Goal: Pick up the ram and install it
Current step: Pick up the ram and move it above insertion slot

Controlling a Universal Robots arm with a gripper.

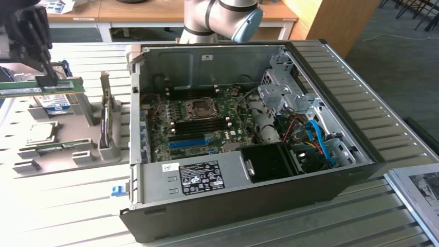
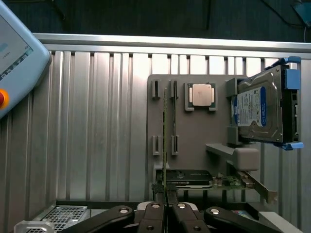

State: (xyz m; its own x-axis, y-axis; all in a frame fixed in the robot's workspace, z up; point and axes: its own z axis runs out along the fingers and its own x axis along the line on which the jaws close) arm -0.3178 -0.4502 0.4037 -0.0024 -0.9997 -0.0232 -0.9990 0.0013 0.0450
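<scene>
**Memory stick pinched in the gripper, above the parts tray**

Fingers first: in the wrist view the gripper (image 2: pixel 166 206) has its two black fingers pressed together on the ram (image 2: pixel 165 131). The ram is seen edge-on there, so it reads as a thin line and its chips and label cannot be made out.

Past it lies the grey tray (image 2: pixel 194 141) on the slatted metal table (image 2: pixel 97 121). A square processor chip (image 2: pixel 201 94) sits in one of the tray's pockets. A hard drive (image 2: pixel 260 109) with a blue-and-white label stands on edge in blue brackets at one side. Closer to the gripper, a green card (image 2: pixel 238 182) with a metal bracket is partly hidden by the tray's raised blocks. A pale handset (image 2: pixel 17 58) with an orange button is cut off at the frame edge.

In the exterior view the gripper (image 1: pixel 49 80) hangs at the exterior view's left. It holds the ram (image 1: pixel 28 88) level and clear above the tray (image 1: pixel 65 159), well apart from the open computer case (image 1: pixel 240 211). One end of the stick runs out of the frame.

Inside the case the motherboard (image 1: pixel 199 121) lies exposed, with a bright-blue slot (image 1: pixel 188 143) near its front edge. Blue cables (image 1: pixel 317 136) tangle at the exterior view's right. The dark slots beside the processor socket are hard to tell apart. Behind the case stands the arm's pale base (image 1: pixel 219 18), cut off above.
</scene>
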